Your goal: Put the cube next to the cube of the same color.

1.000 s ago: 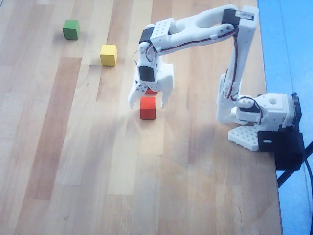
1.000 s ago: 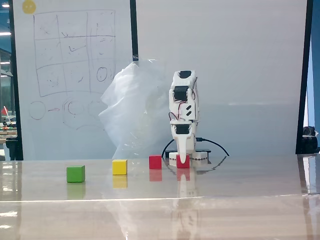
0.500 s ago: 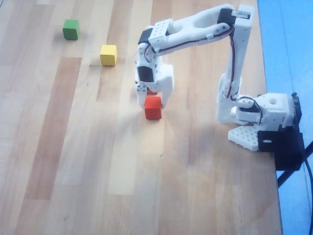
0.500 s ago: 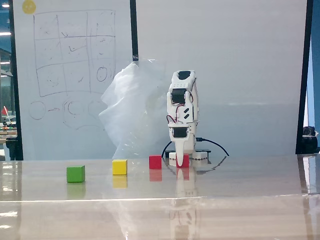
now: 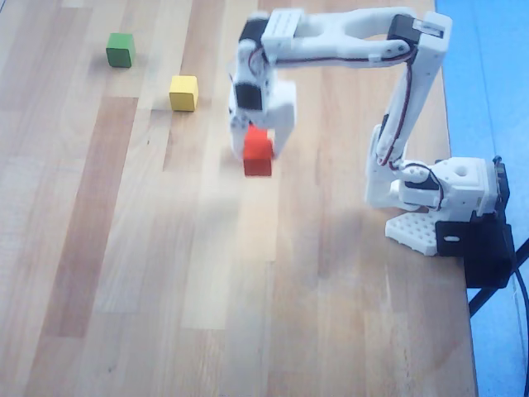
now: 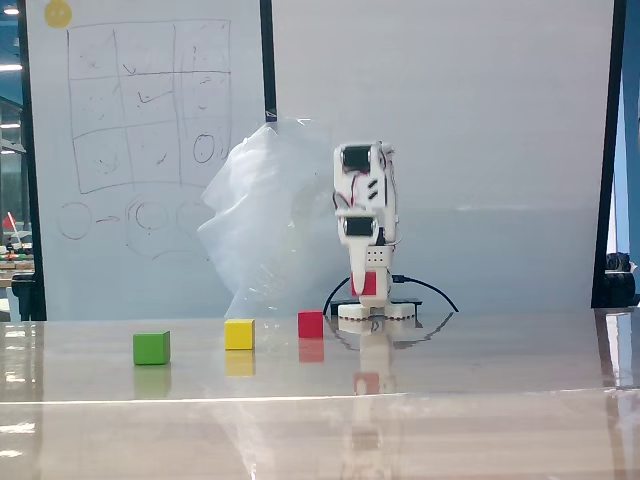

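Red is the colour that matters: the gripper point(image 6: 367, 290) has its jaws closed on a red cube point(image 6: 366, 284) and holds it in the air, clearly above the wooden table point(image 5: 124, 273), as the fixed view shows. In the overhead view the gripper point(image 5: 259, 153) shows two red patches at its jaws, one above the other. I judge the lower one is the held red cube point(image 5: 258, 145); the upper one may be the second red cube on the table, but I cannot tell this for sure.

So the pick-up is done. What is left is to carry the cube to its partner and set it down beside it. In the fixed view the second red cube point(image 6: 311, 324) rests on the table, lower than the jaws and a little to their left.

Other things stand further on the same side of the jaws: a yellow cube point(image 5: 183, 93), then a green cube point(image 5: 120, 50), both well apart from the gripper. Nothing lies between the held cube and the second red cube, so the way looks free. In my judgement the main risk is to knock the resting cube during the lowering.
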Robot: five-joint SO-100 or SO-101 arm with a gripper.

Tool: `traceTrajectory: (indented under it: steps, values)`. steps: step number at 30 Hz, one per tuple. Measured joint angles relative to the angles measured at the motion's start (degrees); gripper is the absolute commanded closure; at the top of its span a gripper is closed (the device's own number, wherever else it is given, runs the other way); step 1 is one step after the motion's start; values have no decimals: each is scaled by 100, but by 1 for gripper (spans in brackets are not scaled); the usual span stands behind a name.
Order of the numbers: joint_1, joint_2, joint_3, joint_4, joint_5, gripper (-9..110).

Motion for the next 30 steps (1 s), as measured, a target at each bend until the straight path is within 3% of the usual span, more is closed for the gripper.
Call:
traceTrajectory:
  steps: [6, 15, 30]
  values:
    - [457, 53, -1046, 791, -677, 102]
    - [1617, 53, -1424, 958, -2013, 102]
    - [2628, -1600, -1441, -378, -2566, 102]
